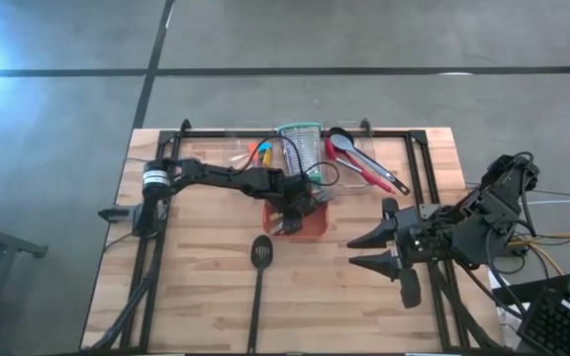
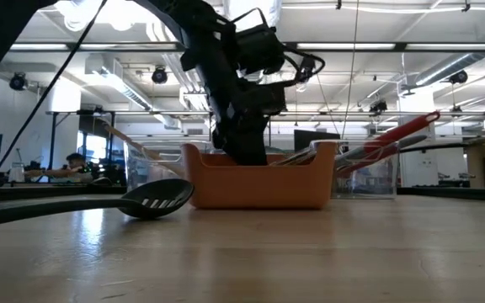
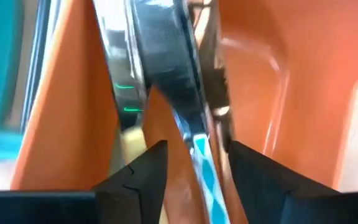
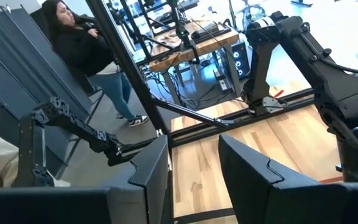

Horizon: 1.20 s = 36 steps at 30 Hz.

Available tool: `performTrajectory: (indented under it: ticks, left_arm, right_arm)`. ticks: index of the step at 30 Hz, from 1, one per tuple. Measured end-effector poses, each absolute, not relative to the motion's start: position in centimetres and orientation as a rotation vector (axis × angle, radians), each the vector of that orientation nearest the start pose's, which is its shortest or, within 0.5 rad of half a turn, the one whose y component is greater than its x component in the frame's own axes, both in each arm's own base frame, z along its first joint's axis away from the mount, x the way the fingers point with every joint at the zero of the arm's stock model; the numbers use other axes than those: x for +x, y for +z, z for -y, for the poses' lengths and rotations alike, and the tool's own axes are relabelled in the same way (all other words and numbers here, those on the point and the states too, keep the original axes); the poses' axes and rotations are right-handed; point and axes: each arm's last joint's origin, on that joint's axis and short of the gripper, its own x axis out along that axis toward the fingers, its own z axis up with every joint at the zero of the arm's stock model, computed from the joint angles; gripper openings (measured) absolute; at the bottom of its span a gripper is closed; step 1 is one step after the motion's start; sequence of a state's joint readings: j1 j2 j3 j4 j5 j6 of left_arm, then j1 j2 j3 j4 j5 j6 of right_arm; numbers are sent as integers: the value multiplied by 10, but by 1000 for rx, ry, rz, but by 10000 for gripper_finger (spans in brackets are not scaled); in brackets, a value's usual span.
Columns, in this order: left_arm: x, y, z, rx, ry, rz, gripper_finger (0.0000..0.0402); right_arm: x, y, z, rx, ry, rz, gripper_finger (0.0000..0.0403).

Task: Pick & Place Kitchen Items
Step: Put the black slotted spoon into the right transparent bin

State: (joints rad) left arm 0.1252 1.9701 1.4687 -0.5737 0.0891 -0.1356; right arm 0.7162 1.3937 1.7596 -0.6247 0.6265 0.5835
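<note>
My left gripper (image 1: 293, 213) reaches down into the orange tray (image 1: 317, 232) at the table's middle. In the left wrist view it is open (image 3: 194, 149). Its fingers stand on either side of a slim utensil with a blue-and-white patterned handle (image 3: 205, 171) and a dark steel part, which lies in the tray, and a gap shows beside it. A black slotted spoon (image 1: 261, 253) lies flat on the table near the tray, its handle pointing to the near edge. My right gripper (image 1: 359, 252) waits open and empty at the right (image 4: 194, 146).
Clear bins (image 1: 364, 163) at the far edge hold red tongs (image 1: 349, 163), a grey spoon and other tools. A steel grater with teal rims (image 1: 300, 143) lies behind the tray. A person (image 4: 86, 43) stands beyond the table's left side.
</note>
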Motion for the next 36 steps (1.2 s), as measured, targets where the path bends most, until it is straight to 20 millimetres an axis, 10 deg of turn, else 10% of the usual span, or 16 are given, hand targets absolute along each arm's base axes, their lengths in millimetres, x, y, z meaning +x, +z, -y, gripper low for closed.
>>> performTrajectory:
  ticks: [18, 29, 36]
  left_arm:
    - [375, 300, -42, -329, 171, -1145, 182]
    - [324, 349, 10, -470, 402, -1042, 167]
    - [313, 343, 56, -715, 482, -1026, 166]
  right_arm:
    - [211, 481, -166, 403, 40, -245, 122]
    - [192, 464, -143, 319, -213, -376, 115]
    - [166, 463, -112, 288, -407, -381, 109]
